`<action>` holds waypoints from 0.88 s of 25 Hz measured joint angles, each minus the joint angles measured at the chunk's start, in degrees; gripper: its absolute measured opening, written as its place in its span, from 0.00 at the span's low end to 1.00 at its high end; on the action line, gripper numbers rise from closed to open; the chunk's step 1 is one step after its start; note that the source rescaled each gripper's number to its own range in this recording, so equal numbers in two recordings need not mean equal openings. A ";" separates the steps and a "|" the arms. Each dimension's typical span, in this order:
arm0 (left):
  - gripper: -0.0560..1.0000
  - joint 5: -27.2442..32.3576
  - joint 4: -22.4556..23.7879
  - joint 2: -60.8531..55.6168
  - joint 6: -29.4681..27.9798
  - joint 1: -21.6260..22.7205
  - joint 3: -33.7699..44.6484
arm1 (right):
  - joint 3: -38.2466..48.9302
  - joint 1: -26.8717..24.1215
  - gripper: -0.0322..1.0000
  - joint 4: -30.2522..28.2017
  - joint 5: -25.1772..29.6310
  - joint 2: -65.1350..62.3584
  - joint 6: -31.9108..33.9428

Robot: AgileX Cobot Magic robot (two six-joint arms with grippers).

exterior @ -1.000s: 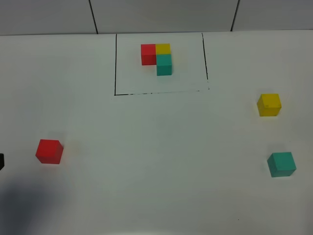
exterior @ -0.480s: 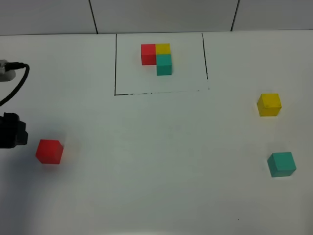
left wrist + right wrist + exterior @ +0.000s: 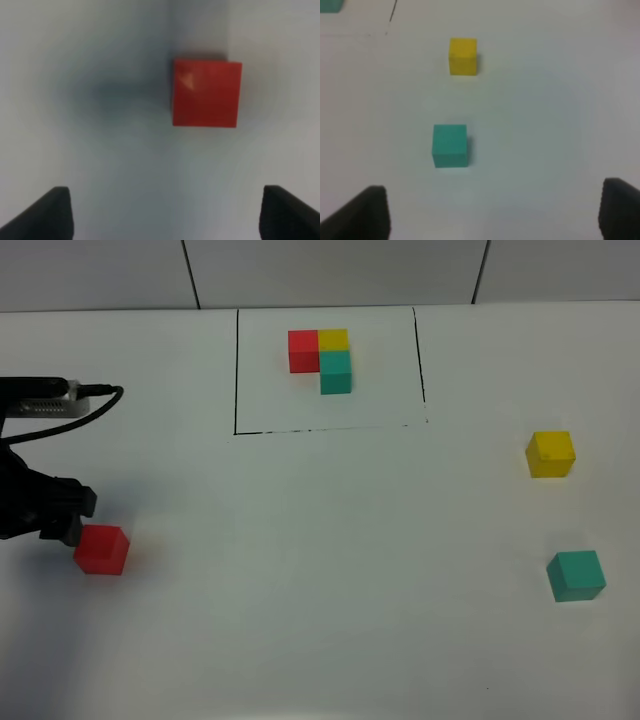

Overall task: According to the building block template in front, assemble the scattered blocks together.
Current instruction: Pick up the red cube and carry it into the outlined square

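Spanning everything: white worktop (image 3: 300,640). Left arm (image 3: 25,502), dark, at the left edge, cable (image 3: 95,400) looped above it. Template (image 3: 322,358) at the far side, ruled off in black: red touching yellow, teal against yellow's near face. Left end effector (image 3: 165,215) spread wide, holding nothing, still above and short of the red block (image 3: 101,549); no contact. Right end effector (image 3: 495,212) likewise wide apart, empty, seen only from its own camera. Yellow block (image 3: 550,453) and teal block (image 3: 576,575) on the right, apart from each other.
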 joint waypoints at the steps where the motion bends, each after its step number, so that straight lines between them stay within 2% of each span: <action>1: 0.94 -0.80 0.30 0.30 -0.78 -0.52 0.00 | 0.00 0.00 0.74 0.00 0.00 0.00 0.00; 7: 0.94 -3.65 0.41 2.02 -1.94 -2.48 -0.06 | 0.00 0.00 0.74 0.00 0.00 0.00 0.00; 11: 0.94 -4.04 0.35 3.21 -2.04 -2.48 -0.11 | 0.00 0.00 0.74 0.00 0.00 0.00 0.00; 16: 0.94 -4.60 -2.16 5.93 -2.11 -2.48 -0.57 | 0.00 0.00 0.74 0.00 0.00 0.00 0.00; 22: 0.94 -6.65 -2.18 9.70 -2.07 -2.54 -0.57 | 0.00 0.00 0.74 0.00 0.00 0.00 0.00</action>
